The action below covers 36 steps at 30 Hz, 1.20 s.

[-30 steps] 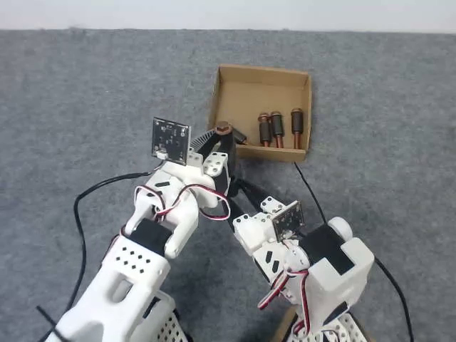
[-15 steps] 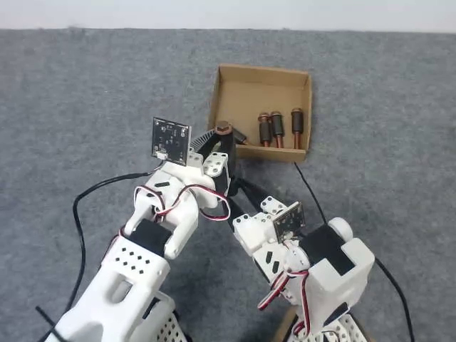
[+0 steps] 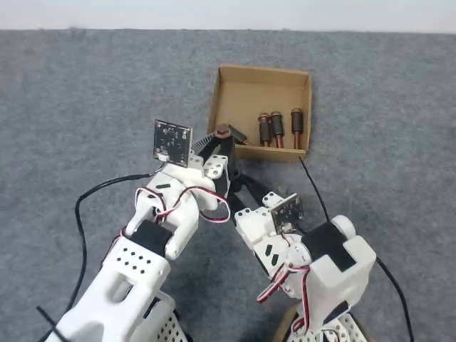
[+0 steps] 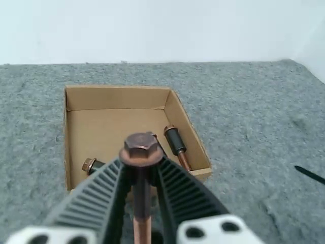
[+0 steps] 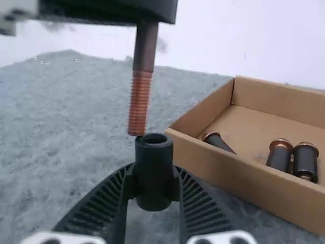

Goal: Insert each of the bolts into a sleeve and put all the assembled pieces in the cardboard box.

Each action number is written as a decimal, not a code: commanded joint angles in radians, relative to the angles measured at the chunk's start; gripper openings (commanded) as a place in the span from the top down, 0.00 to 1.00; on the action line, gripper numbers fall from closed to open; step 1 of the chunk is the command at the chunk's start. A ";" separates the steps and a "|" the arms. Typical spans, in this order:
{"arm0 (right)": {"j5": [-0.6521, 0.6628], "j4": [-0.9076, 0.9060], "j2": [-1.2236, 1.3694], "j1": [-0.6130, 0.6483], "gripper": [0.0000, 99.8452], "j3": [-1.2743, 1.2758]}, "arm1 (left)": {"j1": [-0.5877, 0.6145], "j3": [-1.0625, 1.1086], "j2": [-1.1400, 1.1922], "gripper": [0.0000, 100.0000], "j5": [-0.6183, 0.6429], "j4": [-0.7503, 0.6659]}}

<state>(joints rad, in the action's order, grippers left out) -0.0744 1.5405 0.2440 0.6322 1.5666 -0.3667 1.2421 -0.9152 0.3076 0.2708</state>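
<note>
Left hand (image 4: 141,172) is clamped on the bolt (image 4: 140,149), gripping the shank just under the hex head, thread pointing down. I've got it held over the grey desk (image 3: 85,92), just outside the box's near left corner. Right hand (image 5: 152,189) is closed on a black sleeve (image 5: 153,152), upright, mouth facing up. Bolt tip sits at the sleeve's rim; can't tell if they touch. Cardboard box (image 3: 246,100) is just beyond both hands. Three assembled pieces (image 3: 277,129) lie side by side inside it, against the near wall.
</note>
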 commanded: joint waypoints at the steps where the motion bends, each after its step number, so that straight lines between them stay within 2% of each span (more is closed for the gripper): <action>1: -0.005 -0.002 -0.053 -0.019 0.99 -0.038 | -0.014 -0.018 -0.048 0.99 0.015 0.000; 24: -0.006 -0.002 -0.054 -0.044 0.99 -0.038 | -0.041 -0.027 -0.041 0.99 0.012 -0.046; 29: -0.009 -0.002 -0.054 -0.059 0.99 -0.044 | -0.041 -0.031 -0.037 0.99 0.011 -0.089; 33: -0.005 -0.002 -0.054 -0.035 0.99 -0.034 | -0.031 -0.027 -0.037 0.99 0.011 -0.181; 36: -0.005 -0.002 -0.053 -0.031 0.99 -0.031 | -0.032 -0.028 -0.037 0.99 0.011 -0.160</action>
<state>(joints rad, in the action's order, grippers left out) -0.0744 1.5405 0.2440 0.5938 1.5589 -0.4020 1.2436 -0.9214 0.3153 0.1404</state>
